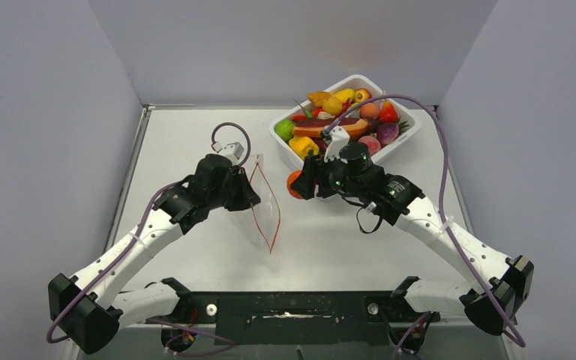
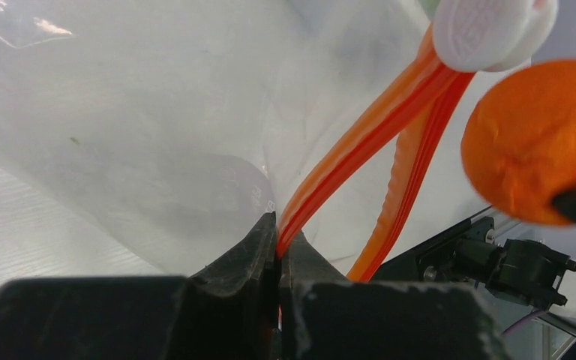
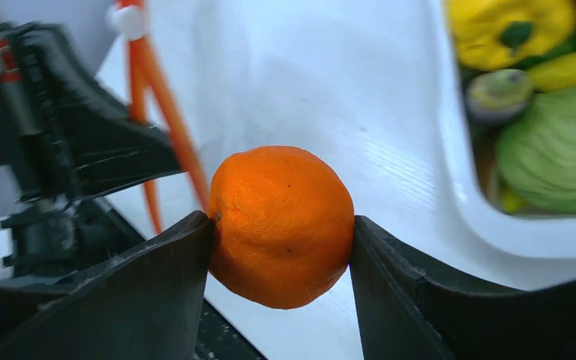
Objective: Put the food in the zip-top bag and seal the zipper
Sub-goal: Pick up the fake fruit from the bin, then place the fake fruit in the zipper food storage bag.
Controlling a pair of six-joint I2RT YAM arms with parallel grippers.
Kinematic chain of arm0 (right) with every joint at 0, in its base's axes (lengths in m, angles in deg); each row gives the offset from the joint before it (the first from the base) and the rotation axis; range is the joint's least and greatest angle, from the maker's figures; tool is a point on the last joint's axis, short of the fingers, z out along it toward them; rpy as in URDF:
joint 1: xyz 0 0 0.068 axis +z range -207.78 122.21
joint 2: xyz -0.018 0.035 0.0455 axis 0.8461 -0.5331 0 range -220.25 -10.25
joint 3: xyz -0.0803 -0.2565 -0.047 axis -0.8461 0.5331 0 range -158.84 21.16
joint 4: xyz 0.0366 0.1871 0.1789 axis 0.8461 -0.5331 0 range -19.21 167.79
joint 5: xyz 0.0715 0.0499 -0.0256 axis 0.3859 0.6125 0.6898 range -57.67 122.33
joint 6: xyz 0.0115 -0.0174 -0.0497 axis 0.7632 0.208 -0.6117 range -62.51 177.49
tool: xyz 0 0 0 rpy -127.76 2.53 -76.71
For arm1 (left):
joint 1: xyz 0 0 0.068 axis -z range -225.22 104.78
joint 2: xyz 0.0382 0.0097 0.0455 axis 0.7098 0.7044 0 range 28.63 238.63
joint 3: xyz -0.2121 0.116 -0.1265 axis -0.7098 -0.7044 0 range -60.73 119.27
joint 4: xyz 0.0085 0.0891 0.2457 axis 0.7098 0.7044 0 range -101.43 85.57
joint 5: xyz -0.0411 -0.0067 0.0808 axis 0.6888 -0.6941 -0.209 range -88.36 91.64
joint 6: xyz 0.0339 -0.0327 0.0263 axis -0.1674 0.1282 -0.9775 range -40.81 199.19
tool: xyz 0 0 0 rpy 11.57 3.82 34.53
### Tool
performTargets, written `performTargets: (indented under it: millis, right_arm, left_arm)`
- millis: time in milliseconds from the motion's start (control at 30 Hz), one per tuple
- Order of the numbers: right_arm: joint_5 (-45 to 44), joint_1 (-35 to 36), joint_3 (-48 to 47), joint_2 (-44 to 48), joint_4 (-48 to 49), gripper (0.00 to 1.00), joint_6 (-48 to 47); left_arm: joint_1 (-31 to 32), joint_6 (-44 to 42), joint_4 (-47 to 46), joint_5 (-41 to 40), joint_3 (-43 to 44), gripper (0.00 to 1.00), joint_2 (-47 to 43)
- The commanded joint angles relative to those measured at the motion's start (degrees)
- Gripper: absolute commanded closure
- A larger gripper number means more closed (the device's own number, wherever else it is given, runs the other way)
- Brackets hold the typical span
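Note:
The clear zip-top bag stands on edge at the table's middle, its mouth open toward the right. Its red-orange zipper forms a loop. My left gripper is shut on one zipper strip at the bag's mouth and holds the bag up. My right gripper is shut on an orange ball, held just right of the bag's mouth. The ball fills the right wrist view between both fingers and shows in the left wrist view. The white zipper slider sits at the strip's far end.
A white tub at the back right holds several toy fruits and vegetables: a long orange-red sausage shape, a yellow pepper, a green piece, a purple piece. Grey walls stand on three sides.

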Motion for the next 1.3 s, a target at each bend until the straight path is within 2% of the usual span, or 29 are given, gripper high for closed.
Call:
performTargets:
  millis: [0, 233, 333, 533, 767, 967, 1200, 1267]
  right_arm:
    - [5.6, 6.15, 2.38, 2.35, 13.95, 0.59, 6.98]
    - [4.86, 12.08, 0.91, -2.74, 17.4, 0.58, 8.17]
    - [3.33, 12.56, 0.34, -4.33, 16.79, 0.58, 8.1]
    - [-5.72, 12.68, 0.15, -5.09, 11.6, 0.58, 8.62]
    - [-7.53, 12.66, -0.25, -5.96, 10.36, 0.55, 8.79]
    - [-6.54, 13.27, -2.54, -7.58, 8.63, 0.43, 9.06]
    - [-7.37, 13.25, -2.78, -5.88, 7.29, 0.18, 8.67]
    - [-7.75, 13.26, -3.02, -5.17, 6.18, 0.16, 8.14]
  left_arm:
    - [0.13, 1.17, -2.15, 0.69, 3.98, 1.0, -0.78]
    - [0.09, 0.95, 0.61, 1.35, 7.32, 1.0, -0.71]
    - [0.14, 0.73, 1.67, 1.76, 7.9, 1.0, -0.88]
    - [0.06, 0.23, 3.34, 4.1, 8.87, 1.0, -1.07]
    - [0.13, 1.36, 1.56, 8.31, 9.18, 1.0, -1.43]
    - [0.09, 2.61, -0.41, 9.33, 9.5, 1.0, -1.16]
    - [0.06, 3.43, -2.15, 7.92, 7.14, 1.0, -1.74]
    - [0.08, 3.37, -2.13, 7.75, 6.89, 1.0, -1.46]
